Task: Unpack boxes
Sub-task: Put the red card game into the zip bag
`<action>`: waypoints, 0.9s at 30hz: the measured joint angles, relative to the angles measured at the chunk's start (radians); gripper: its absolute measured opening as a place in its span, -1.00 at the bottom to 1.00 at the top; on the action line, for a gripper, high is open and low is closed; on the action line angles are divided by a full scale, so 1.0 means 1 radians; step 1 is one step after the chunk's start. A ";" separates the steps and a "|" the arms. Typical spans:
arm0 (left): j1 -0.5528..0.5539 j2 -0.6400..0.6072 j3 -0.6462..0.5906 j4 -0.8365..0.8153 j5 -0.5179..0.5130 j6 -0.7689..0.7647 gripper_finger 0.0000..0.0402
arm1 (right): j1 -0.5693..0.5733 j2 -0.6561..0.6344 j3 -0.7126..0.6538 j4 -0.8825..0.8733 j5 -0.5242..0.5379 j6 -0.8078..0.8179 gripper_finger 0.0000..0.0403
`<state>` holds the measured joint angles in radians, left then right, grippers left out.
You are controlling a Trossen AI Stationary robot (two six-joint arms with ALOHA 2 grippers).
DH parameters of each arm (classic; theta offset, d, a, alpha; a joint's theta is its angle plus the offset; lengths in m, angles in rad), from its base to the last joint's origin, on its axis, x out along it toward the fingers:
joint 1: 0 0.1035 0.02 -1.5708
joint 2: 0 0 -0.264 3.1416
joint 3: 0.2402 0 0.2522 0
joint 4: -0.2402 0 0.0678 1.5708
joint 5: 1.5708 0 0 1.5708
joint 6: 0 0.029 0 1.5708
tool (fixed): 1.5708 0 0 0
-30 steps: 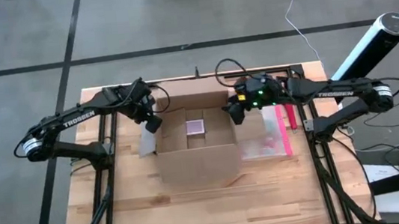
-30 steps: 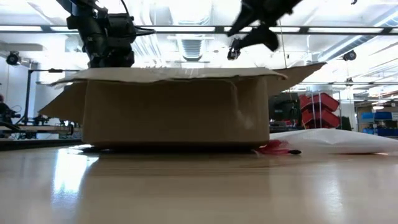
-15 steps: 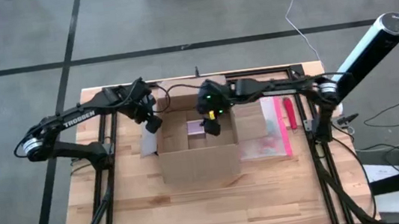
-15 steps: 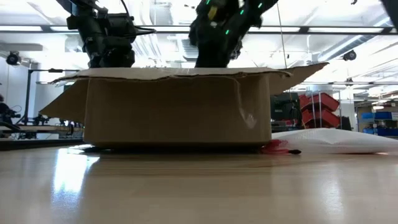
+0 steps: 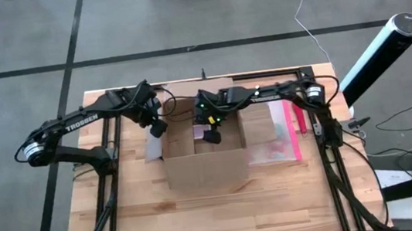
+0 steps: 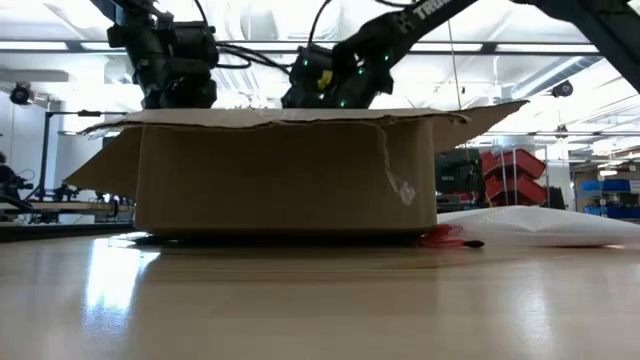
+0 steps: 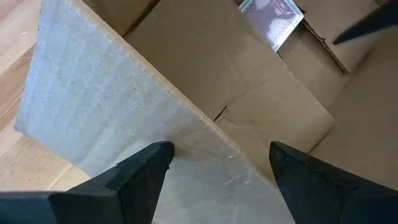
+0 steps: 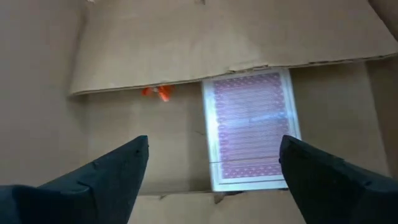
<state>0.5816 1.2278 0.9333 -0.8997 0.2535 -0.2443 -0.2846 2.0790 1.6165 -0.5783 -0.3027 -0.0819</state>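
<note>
Cardboard: the brown box (image 5: pixel 204 151) sits mid-worktop, nearer the back edge, flaps folded out, its top open.
Contents: a flat pink-patterned pack (image 8: pixel 252 129) lies on the box floor, partly tucked under an inner bottom flap; a small orange scrap (image 8: pixel 157 93) lies beside it.
Right gripper: the right gripper (image 8: pixel 211 171) is reached down inside the box, above the pack, fingers spread wide and holding nothing.
Left gripper: the left gripper (image 7: pixel 214 168) is at the box's left flap, fingers spread either side of the flap's edge without closing on it.
Handling, box: probably light and fairly stiff, but the flaps bend easily; it may slide on the smooth wood if pushed sideways, so steadying it by the left flap or wall looks sensible.
Handling, pack: thin, flat and likely slick; my guess is the long edges offer the best grip, with the free end taken first so it slips out from under the flap.
Beside the box: a clear pouch (image 5: pixel 277 140) with a pink edge lies just right of it.
Surface: pale wood worktop (image 5: pixel 202 217), glossy in the low view, on a dark frame.
Room: grey floor with dark lines; shelving and red bins (image 6: pixel 515 172) beyond the table.
</note>
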 joint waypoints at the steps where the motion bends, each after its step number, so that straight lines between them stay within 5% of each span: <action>1: 0.000 0.000 0.000 -0.002 0.000 0.001 0.36 | -0.004 0.010 0.000 0.002 0.008 -0.001 0.69; 27: 0.000 0.026 0.000 -0.003 0.048 0.037 0.36 | -0.001 0.124 0.001 -0.016 0.039 -0.089 0.82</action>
<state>0.5816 1.2541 0.9333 -0.9022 0.3011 -0.2070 -0.2853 2.2028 1.6173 -0.5945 -0.2638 -0.1708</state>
